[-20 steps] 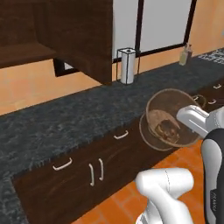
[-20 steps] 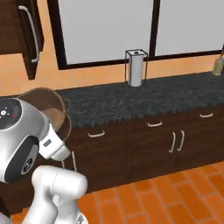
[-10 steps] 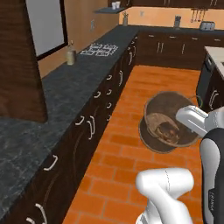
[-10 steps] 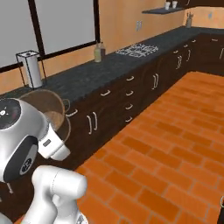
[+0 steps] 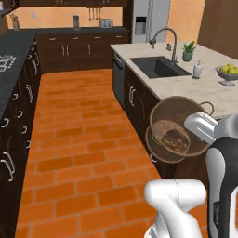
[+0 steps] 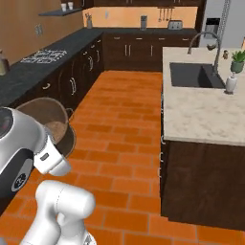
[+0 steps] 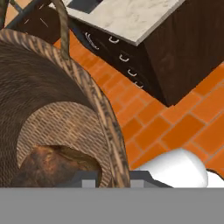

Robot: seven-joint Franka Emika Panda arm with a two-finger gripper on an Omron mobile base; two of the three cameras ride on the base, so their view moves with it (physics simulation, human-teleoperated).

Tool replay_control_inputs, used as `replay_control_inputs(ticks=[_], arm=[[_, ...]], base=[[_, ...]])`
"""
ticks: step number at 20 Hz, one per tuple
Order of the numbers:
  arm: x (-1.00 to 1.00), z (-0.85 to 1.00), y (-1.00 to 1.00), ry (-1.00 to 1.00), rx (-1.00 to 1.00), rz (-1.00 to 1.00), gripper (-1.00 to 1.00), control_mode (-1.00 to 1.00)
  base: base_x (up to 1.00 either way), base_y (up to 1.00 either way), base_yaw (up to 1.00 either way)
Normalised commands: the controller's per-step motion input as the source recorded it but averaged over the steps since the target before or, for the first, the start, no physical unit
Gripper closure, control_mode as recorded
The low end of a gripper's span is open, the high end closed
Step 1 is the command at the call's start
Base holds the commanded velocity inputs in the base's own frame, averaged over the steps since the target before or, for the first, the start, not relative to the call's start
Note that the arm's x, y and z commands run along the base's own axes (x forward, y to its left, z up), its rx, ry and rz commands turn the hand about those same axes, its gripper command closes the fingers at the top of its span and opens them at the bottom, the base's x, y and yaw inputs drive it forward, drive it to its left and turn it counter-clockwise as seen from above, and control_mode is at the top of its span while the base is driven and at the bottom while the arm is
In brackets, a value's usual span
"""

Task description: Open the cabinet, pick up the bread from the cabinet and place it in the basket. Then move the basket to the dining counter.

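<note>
Beside beige marble-topped dining counter, my claw pinches rim of brown woven bucket basket, tipped sideways; brown-tan bread lump inside. Risk: bread rolling out, basket striking counter's edge.

A kitchen with an orange brick-pattern floor. Dark wood lower cabinets with black marbled worktops run along one side and the far wall, under a warm orange wall. A gas hob sits on the side worktop. A steel fridge stands at the far end. A toaster rests on the far worktop.
</note>
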Motion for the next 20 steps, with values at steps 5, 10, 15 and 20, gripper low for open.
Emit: replay_control_inputs(ticks=[5,10,15,20], arm=[[0.00,0.00,0.00,0.00,0.00,0.00,1.00,1.00],[0.00,0.00,0.00,0.00,0.00,0.00,1.00,1.00],[0.00,0.00,0.00,0.00,0.00,0.00,1.00,1.00],[0.00,0.00,0.00,0.00,0.00,0.00,1.00,1.00]], base=[[0.57,-1.00,-0.26],[0.99,-1.00,-0.11],[0.77,-1.00,0.04],[0.31,-1.00,0.23]])
